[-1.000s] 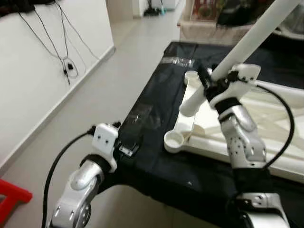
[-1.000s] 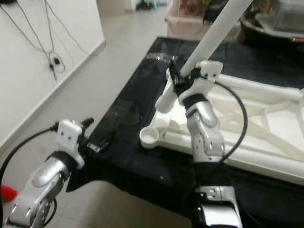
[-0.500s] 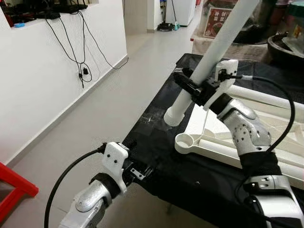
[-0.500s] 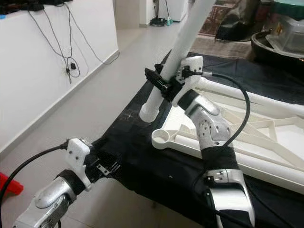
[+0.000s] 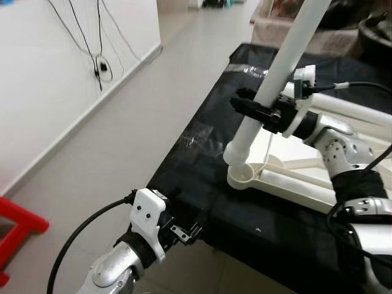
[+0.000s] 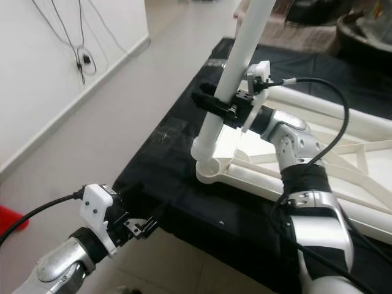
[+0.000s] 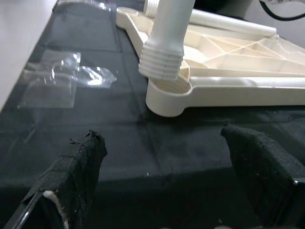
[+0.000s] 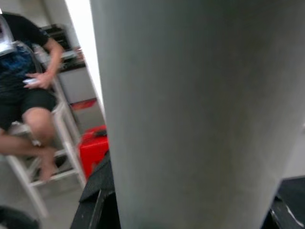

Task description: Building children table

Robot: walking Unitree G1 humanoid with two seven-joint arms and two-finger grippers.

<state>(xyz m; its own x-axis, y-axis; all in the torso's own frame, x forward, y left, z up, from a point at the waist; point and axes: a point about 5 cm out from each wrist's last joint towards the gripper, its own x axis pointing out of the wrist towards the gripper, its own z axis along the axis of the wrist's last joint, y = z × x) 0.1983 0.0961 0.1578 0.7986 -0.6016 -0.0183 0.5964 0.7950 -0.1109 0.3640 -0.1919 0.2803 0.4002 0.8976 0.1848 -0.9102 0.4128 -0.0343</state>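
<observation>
With the right gripper (image 5: 264, 113) clamped on the white leg (image 5: 278, 70), its threaded end at the tabletop's corner socket (image 5: 243, 176) centre frame, seating and twisting seems next; left gripper (image 7: 162, 167) wide, idle.

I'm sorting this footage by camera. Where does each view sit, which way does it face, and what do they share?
Left and right eye views: on the head, looking forward and down at the black table; both arms show, the right gripper clamped on the white leg.
Left wrist view: low at the table edge, looking along the open left gripper at the tabletop frame's corner socket.
Right wrist view: pressed against the leg; a seated person behind.
Shared: the white leg; its threaded end just above the socket shows in all but the right wrist view.
</observation>
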